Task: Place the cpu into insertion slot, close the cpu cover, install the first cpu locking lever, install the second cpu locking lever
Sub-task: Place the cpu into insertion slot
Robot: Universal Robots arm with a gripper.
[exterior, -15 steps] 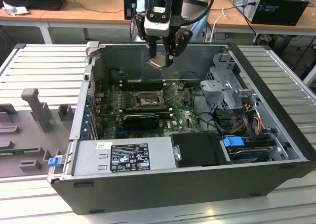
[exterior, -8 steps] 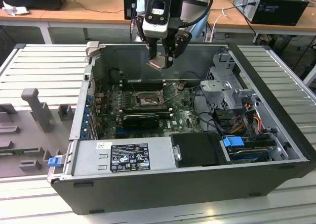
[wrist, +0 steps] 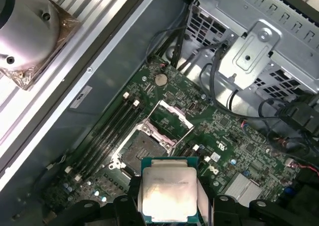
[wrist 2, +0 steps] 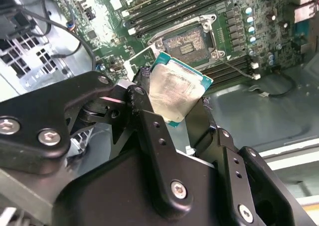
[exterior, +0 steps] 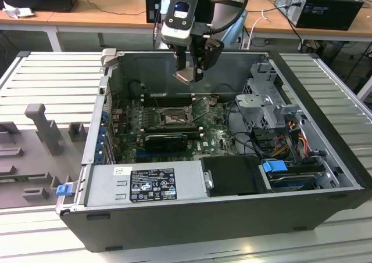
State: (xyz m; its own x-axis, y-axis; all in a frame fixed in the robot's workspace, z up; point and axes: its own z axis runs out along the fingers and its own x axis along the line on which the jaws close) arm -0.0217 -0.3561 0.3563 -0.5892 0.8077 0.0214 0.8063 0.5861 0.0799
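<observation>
While aloft, one cpu [wrist 2: 177, 90] in pincer [wrist 2: 173, 101]

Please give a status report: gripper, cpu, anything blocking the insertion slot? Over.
Status: gripper shut on cpu, over the motherboard. Chip not yet in insertion slot. Its cpu cover raised, pin field exposed.

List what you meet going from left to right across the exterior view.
grey fixture block → blue latch → cpu held in the gripper → metal drive cage → orange cables
</observation>
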